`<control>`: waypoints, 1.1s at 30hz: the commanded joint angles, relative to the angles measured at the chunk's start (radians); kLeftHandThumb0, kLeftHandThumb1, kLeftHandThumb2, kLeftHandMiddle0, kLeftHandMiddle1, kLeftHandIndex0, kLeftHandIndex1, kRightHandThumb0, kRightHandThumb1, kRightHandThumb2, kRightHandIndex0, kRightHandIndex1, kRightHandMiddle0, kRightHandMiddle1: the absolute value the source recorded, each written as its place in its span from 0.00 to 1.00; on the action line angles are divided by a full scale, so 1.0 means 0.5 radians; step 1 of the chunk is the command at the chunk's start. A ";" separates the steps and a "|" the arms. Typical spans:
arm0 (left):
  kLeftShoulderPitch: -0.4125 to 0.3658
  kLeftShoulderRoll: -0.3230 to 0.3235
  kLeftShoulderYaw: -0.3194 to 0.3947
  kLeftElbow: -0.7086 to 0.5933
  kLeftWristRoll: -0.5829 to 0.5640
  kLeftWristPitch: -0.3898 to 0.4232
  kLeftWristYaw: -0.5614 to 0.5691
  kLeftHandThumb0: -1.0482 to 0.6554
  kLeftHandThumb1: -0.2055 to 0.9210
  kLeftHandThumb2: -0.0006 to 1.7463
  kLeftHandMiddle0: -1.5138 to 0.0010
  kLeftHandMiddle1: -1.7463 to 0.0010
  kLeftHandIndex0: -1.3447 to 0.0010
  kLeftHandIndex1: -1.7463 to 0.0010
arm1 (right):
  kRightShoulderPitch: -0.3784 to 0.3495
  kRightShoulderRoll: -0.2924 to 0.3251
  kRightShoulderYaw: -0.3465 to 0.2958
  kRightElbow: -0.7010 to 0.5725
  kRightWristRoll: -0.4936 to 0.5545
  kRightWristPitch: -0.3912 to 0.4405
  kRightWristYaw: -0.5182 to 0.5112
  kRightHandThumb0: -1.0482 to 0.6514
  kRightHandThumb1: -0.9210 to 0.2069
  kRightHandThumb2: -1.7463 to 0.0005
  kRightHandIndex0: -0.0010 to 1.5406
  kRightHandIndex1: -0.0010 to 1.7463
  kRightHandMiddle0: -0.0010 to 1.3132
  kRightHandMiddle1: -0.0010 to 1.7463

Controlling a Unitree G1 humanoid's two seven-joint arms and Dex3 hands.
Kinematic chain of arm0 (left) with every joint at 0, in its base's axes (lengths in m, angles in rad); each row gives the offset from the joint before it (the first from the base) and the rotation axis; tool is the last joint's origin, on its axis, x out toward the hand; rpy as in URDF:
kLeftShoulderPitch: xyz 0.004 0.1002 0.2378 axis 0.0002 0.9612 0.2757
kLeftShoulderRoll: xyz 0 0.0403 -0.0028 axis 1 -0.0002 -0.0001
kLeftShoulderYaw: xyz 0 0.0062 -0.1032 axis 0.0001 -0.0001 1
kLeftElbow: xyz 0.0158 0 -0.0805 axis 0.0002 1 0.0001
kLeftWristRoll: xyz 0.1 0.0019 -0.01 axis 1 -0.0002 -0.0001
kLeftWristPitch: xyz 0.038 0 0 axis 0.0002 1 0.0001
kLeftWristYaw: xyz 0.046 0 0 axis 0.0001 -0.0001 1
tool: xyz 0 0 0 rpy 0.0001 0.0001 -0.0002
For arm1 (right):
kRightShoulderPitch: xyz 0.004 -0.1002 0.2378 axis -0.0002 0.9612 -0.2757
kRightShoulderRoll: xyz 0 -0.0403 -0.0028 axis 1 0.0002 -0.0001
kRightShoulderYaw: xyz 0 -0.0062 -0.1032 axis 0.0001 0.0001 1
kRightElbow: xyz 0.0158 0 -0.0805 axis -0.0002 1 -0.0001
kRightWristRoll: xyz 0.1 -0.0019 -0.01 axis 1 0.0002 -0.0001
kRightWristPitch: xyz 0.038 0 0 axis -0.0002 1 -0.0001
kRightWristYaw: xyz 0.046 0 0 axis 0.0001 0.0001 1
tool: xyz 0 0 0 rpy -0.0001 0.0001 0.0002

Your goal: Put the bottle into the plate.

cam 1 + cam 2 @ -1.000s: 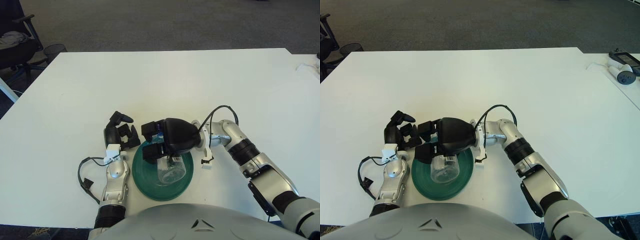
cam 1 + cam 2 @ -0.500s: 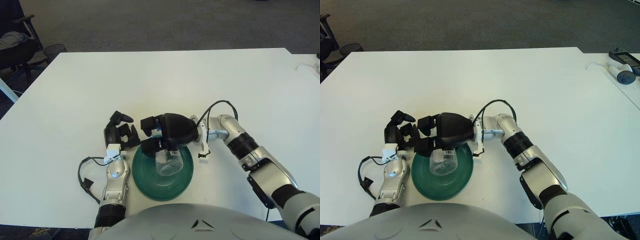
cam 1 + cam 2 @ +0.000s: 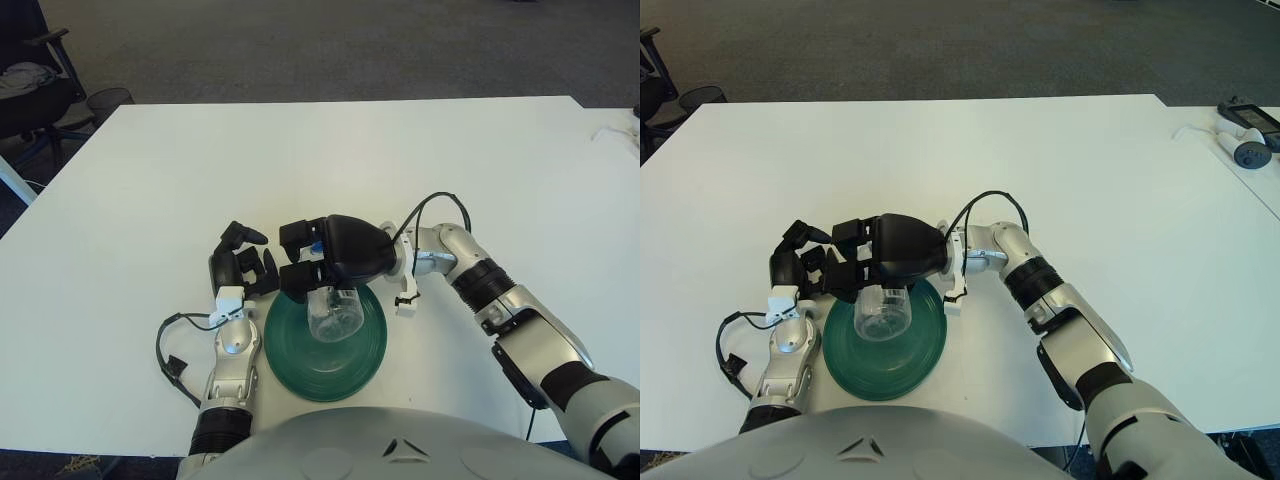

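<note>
A clear plastic bottle (image 3: 333,315) with a blue cap hangs over the far half of the green plate (image 3: 290,370), near the table's front edge. My right hand (image 3: 300,258) reaches in from the right. Its black fingers are closed around the bottle's neck and cap end, and the bottle's body points down toward the plate. I cannot tell whether the bottle touches the plate. My left hand (image 3: 240,265) rests on the table just left of the plate's rim, fingers relaxed and empty.
A black cable (image 3: 175,350) loops on the table beside my left forearm. An office chair (image 3: 30,90) stands off the table's far left corner. Small devices (image 3: 1245,140) lie at the far right edge. The white table stretches wide beyond the plate.
My right hand has drawn up and back a little toward the plate's far rim, carrying the bottle with it. The bottle now hangs more upright. The left hand has not moved.
</note>
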 commanded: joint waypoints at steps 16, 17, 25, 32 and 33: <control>0.003 -0.016 0.031 0.146 -0.135 -0.027 -0.061 0.31 0.36 0.84 0.15 0.00 0.48 0.00 | -0.030 -0.148 -0.034 -0.248 0.244 0.061 0.335 0.60 0.23 0.50 0.20 0.95 0.23 1.00; 0.003 -0.015 0.032 0.156 -0.145 -0.043 -0.072 0.31 0.36 0.84 0.15 0.00 0.48 0.00 | -0.029 -0.153 -0.037 -0.256 0.249 0.061 0.343 0.61 0.16 0.55 0.16 0.96 0.19 0.99; -0.016 -0.003 0.051 0.222 -0.208 -0.140 -0.136 0.30 0.33 0.86 0.15 0.00 0.46 0.00 | -0.058 -0.187 -0.044 -0.213 0.220 -0.008 0.364 0.25 0.18 0.57 0.06 0.45 0.02 0.63; -0.034 -0.005 0.066 0.271 -0.219 -0.197 -0.138 0.29 0.29 0.89 0.14 0.00 0.43 0.00 | -0.073 -0.193 -0.056 -0.220 0.168 -0.042 0.375 0.17 0.05 0.68 0.05 0.30 0.00 0.49; -0.037 -0.006 0.068 0.275 -0.218 -0.199 -0.134 0.29 0.28 0.89 0.14 0.00 0.42 0.00 | -0.072 -0.194 -0.061 -0.223 0.154 -0.044 0.369 0.16 0.03 0.69 0.05 0.28 0.00 0.48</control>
